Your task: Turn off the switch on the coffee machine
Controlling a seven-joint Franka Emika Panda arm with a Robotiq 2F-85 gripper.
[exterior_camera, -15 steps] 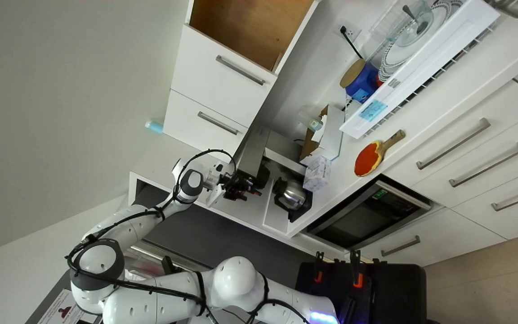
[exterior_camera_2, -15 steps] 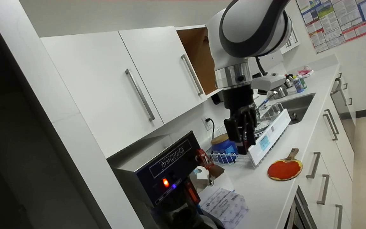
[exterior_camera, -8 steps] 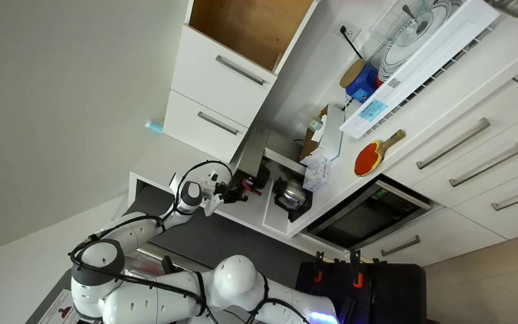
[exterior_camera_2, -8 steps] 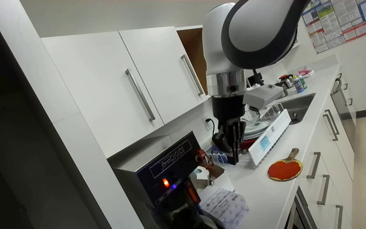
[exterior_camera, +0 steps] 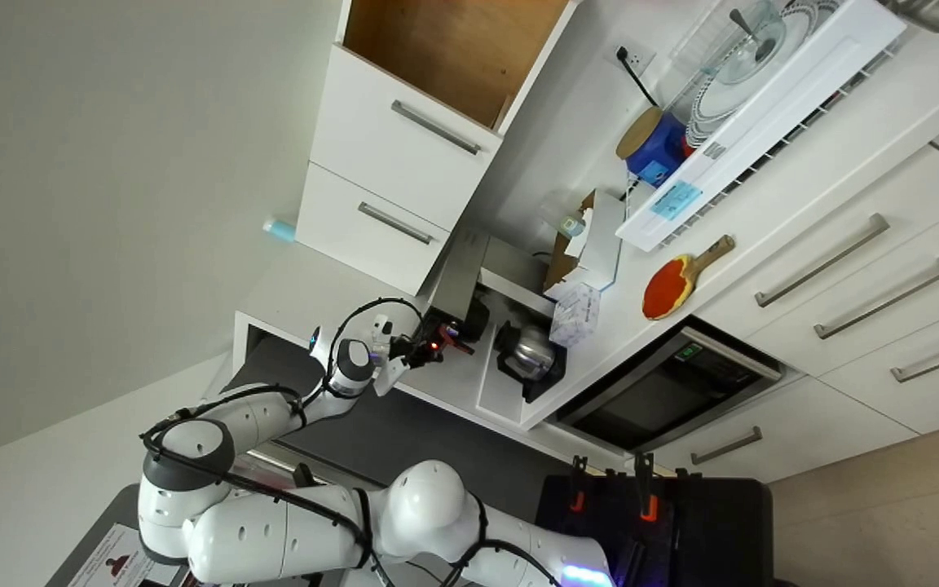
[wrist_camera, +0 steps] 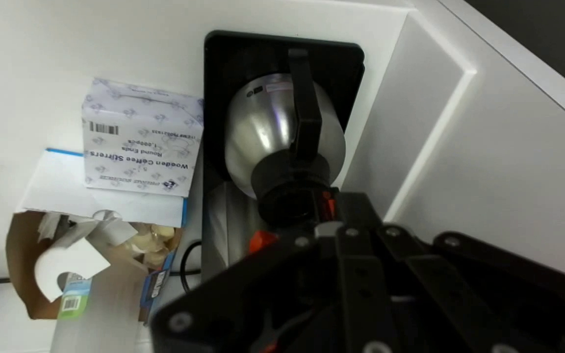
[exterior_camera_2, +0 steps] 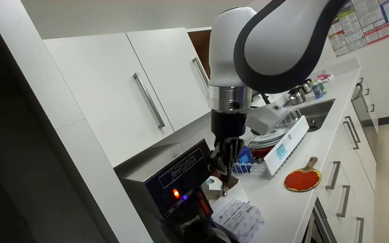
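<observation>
One orange-lit switch (exterior_camera_2: 176,193) is glowing on the coffee machine (exterior_camera_2: 177,182) on the counter (exterior_camera_2: 275,209) — claw (exterior_camera_2: 226,177), apparently closed and empty, is hovering alongside. Misjudged depth could be driving it into the red part (exterior_camera: 460,343).

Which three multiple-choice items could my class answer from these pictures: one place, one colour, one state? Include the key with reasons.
1. Where is the stirrers box?
A. In the sink
B. Beside the steel pot
C. Inside the dish rack

2. What colour is the middle of the paddle-shaped item?
A. Red
B. Green
C. Black

3. How is the indicator light on the coffee machine?
A. Dark
B. Covered
C. Lit

1 B: the wrist view shows them side by side.
2 A: red lies inside a yellow rim.
3 C: it glows orange in an exterior view.
</observation>
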